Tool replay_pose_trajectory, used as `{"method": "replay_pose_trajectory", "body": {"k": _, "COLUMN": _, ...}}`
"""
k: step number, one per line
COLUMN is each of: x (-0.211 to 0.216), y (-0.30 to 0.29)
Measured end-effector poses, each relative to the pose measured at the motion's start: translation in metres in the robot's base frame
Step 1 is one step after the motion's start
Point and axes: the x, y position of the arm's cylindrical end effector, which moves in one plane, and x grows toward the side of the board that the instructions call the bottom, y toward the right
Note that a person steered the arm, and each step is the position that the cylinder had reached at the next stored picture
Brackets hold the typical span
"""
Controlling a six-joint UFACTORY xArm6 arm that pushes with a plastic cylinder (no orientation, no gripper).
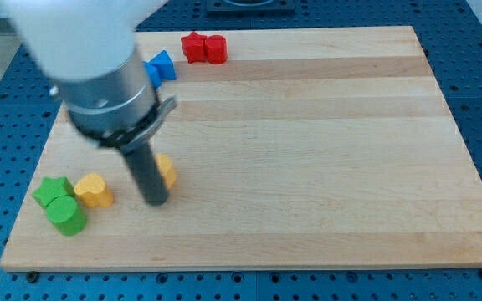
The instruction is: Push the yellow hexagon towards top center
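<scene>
— Yellow hexagon [166,170] sits low on the desk's [325,125] left, partly hidden; my tip [156,201] seems to touch it.

— Progress? Fingers?

— Barely begun; top centre lies well apart; no fingers, only a rod.

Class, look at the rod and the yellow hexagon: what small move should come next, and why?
Probably a short push toward the view's top right. My tip sits at the lower left edge of the yellow hexagon, which the rod partly hides, and top center of the board lies up and rightward.
</scene>
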Motion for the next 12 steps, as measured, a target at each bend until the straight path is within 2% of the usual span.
{"method": "replay_pose_trajectory", "body": {"k": 2, "x": -0.003, "y": -0.002}}
{"method": "replay_pose_trajectory", "body": {"k": 3, "x": -0.031, "y": -0.016}}
{"method": "replay_pose_trajectory", "body": {"k": 5, "x": -0.077, "y": 0.068}}
{"method": "replay_pose_trajectory", "body": {"k": 6, "x": -0.067, "y": 0.048}}
{"method": "replay_pose_trajectory", "body": {"k": 7, "x": -0.052, "y": -0.007}}
{"method": "replay_pose_trajectory", "body": {"k": 8, "x": -0.057, "y": -0.053}}
{"method": "replay_pose_trajectory", "body": {"k": 9, "x": -0.076, "y": -0.044}}
{"method": "replay_pose_trajectory", "body": {"k": 11, "x": -0.094, "y": 0.078}}
{"method": "replay_pose_trajectory", "body": {"k": 12, "x": -0.124, "y": 0.085}}
